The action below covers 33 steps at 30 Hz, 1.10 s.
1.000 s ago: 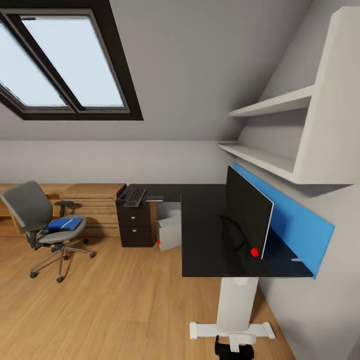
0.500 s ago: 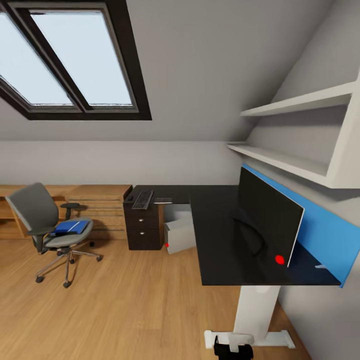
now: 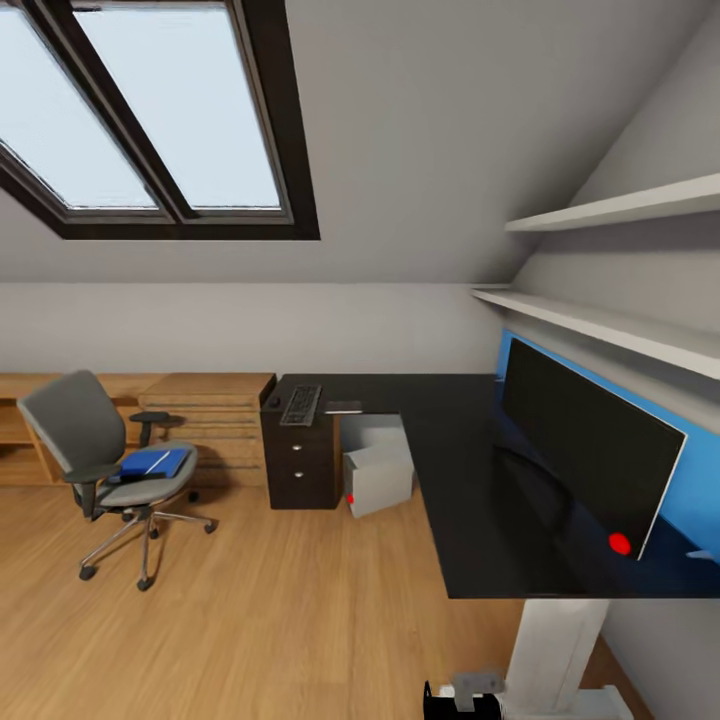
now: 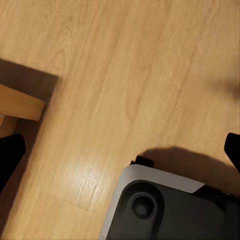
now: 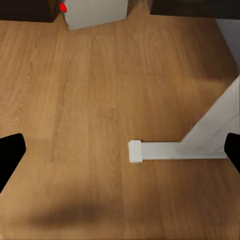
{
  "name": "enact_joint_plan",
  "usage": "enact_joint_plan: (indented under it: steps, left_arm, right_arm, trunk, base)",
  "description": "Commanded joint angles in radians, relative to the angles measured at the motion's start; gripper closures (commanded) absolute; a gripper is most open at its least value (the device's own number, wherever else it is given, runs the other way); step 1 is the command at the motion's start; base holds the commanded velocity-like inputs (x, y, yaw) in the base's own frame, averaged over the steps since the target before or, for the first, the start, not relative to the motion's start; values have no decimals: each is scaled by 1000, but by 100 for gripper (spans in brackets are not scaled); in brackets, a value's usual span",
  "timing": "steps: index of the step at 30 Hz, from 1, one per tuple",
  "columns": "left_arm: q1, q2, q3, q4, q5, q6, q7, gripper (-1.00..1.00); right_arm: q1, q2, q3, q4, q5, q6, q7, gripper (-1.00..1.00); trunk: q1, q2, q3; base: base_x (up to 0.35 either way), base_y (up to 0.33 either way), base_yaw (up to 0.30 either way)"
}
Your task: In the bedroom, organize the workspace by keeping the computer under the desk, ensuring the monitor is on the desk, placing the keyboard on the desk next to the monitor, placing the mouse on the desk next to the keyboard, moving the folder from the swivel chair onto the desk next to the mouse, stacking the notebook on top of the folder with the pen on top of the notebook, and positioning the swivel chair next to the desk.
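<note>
The black L-shaped desk (image 3: 470,500) runs along the right wall, with the monitor (image 3: 590,450) standing on its near part. On the far end lie the keyboard (image 3: 300,404), the small mouse (image 3: 273,401) beside it and the thin grey notebook (image 3: 343,407). A pale stick that may be the pen (image 3: 703,553) lies behind the monitor. The grey computer (image 3: 378,477) (image 5: 95,12) stands on the floor under the desk. At the left, the swivel chair (image 3: 110,460) carries the blue folder (image 3: 152,463). My left gripper (image 4: 120,152) and right gripper (image 5: 120,152) hang open over the wooden floor, holding nothing.
A wooden cabinet (image 3: 210,420) lines the back wall between chair and desk. White shelves (image 3: 600,320) hang above the desk. The desk's white foot (image 5: 180,150) lies on the floor near my right gripper. My own base (image 4: 165,210) shows under the left gripper.
The head view has swung left and come closer, so desk, monitor and chair sit further right in the picture. Nothing in the room has moved.
</note>
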Motion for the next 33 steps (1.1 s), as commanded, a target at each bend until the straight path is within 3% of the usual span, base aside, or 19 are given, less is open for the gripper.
enact_joint_plan:
  steps: [1,33]
  left_arm:
    - [0,1,-8,-2,8,-2,7,-100]
    - [0,-6,-8,-1,8,-3,7,-100]
  right_arm:
    - [-1,0,9,2,-7,-3,-4,-100]
    - [-1,0,9,6,-4,-3,19,-100]
  trunk:
    - [1,-1,-2]
    - [1,-1,-2]
  base:
    - [248,260,0]
    - [273,225,0]
